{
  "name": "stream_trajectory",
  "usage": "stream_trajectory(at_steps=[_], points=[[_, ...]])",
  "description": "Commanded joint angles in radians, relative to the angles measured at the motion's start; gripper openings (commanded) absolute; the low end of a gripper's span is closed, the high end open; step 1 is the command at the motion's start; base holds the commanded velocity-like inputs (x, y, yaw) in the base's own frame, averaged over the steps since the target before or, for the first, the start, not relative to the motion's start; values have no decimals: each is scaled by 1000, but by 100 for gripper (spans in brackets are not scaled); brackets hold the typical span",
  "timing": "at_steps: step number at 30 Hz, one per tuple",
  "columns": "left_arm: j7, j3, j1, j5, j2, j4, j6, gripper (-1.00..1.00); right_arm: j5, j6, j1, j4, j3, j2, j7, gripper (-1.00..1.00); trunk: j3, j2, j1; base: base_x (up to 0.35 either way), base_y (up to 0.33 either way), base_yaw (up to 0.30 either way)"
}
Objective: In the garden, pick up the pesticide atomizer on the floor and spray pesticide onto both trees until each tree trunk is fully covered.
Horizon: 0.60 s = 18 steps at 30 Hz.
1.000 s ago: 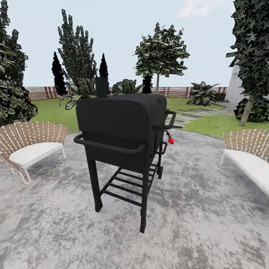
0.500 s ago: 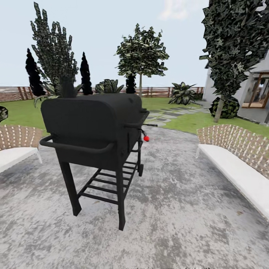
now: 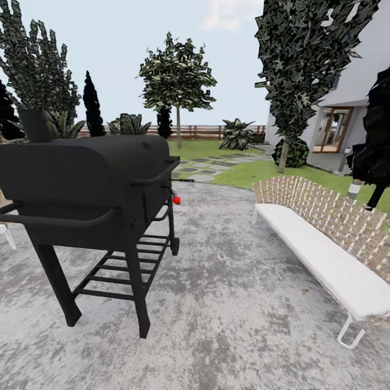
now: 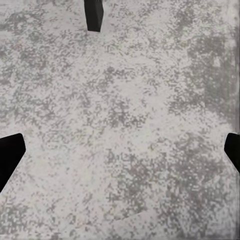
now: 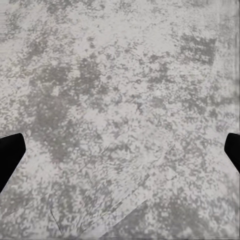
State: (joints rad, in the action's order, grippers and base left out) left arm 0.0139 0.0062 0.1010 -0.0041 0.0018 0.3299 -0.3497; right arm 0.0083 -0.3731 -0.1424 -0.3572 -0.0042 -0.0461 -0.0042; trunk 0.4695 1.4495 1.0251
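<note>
The pesticide atomizer is out of view, but trees stand in view. I stand on a mottled grey paved patio (image 3: 233, 292). Beyond it lies the garden's green lawn (image 3: 254, 173), closed off by a brown slat fence (image 3: 200, 131), with the white house (image 3: 352, 81) at the right. My left gripper (image 4: 120, 155) hangs open over bare paving, its dark fingertips (image 4: 10, 157) far apart. My right gripper (image 5: 120, 152) is open too, with nothing between its fingertips (image 5: 9, 150).
A black barbecue grill (image 3: 86, 189) on legs stands close at the left; one leg (image 4: 93, 14) shows in the left wrist view. A long wicker bench with a white cushion (image 3: 319, 249) runs along the right. Stepping stones (image 3: 208, 169) lead onto the lawn past thin-trunked trees (image 3: 177, 81) and bushes (image 3: 236, 135).
The whole picture has swung right, so the camera has turned. The grill now sits further left in the picture, the left chair has slid out, and the bench and house have come in.
</note>
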Motion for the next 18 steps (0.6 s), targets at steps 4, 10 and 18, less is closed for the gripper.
stream_trajectory(at_steps=[4, 10, 18], points=[[1, 0, 0, -2, 0, 0, -3, 100, 1, -3, 0, 1, 0, 0, 0, 100, 4, 1, 0, 54, -274, -261], [1, 0, 1, -2, 0, 0, -3, 100, 1, -3, -1, 0, 0, 0, 0, 100, 10, 1, 0, 79, -273, -251], [1, 0, 0, 0, -2, 0, -3, 100, 1, -3, -1, 0, 0, 0, 0, 100, 18, 1, 0, 82, -267, -243]])
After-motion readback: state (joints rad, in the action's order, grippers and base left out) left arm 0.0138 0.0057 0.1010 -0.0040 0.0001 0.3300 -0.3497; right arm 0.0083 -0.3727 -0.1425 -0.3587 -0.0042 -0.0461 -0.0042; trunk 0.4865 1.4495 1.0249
